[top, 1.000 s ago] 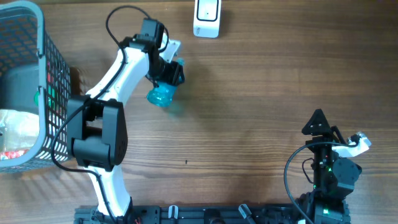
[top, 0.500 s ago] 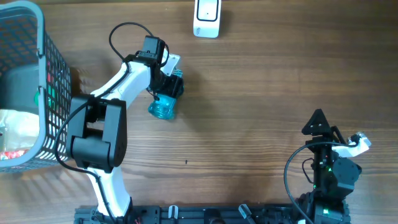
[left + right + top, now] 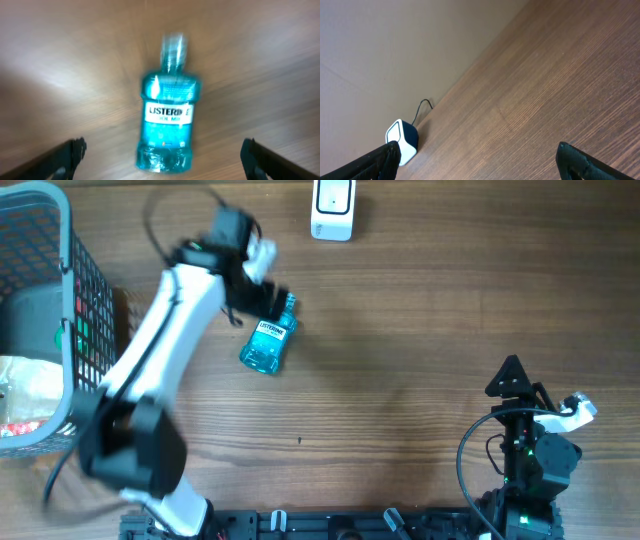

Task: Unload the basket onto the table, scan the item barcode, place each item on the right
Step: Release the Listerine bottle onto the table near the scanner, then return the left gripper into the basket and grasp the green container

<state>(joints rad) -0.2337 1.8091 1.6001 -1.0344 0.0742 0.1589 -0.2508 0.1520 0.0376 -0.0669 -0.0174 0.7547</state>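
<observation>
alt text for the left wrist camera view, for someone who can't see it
A motion-blurred, blue-green Listerine mouthwash bottle lies label-up on the wooden table, its cap pointing away from the camera. The left hand is open, its two dark fingertips set wide apart in the bottom corners and touching nothing.

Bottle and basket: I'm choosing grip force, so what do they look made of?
Bottle: likely clear glossy plastic; blue liquid shows through, and a printed label is stuck on. Basket: thin grid walls under a grey-blue rim, plastic or coated wire; I cannot tell which.
</observation>
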